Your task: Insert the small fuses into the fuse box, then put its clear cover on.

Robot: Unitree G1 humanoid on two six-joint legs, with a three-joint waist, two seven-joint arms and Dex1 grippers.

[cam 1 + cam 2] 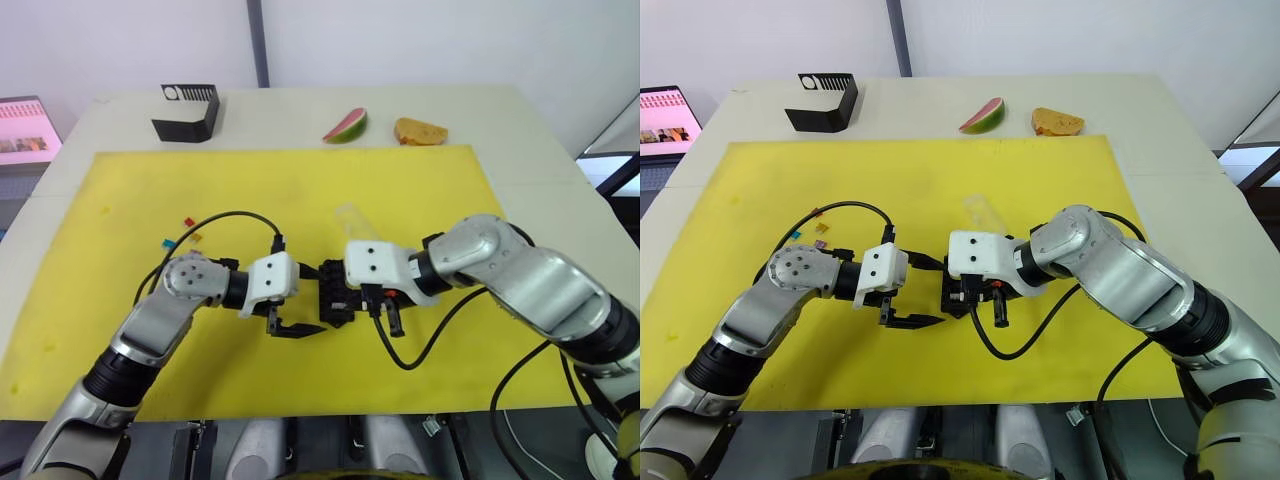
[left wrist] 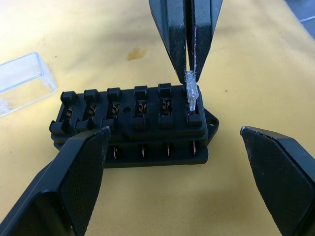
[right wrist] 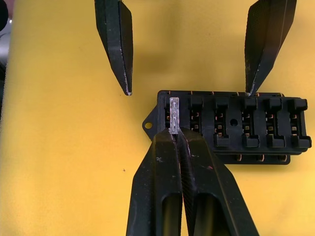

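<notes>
Pinching: right gripper (image 3: 178, 135) fingers pressed together on a whitish fuse (image 2: 191, 93), its blades at the end slot of the fuse box (image 2: 133, 125).
Left gripper (image 2: 172, 162): fingers spread wide, flanking the box, not touching it.
Fuse box: flat on the yellow mat (image 1: 300, 190), between both grippers.
Clear cover (image 2: 22, 81): on the mat just beyond the box.
Loose fuses (image 1: 816, 228): on the mat, well left of the box.

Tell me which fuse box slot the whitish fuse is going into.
The end slot beside the mounting tab: the right gripper holds the whitish fuse there on the fuse box; the other slots are empty.
</notes>
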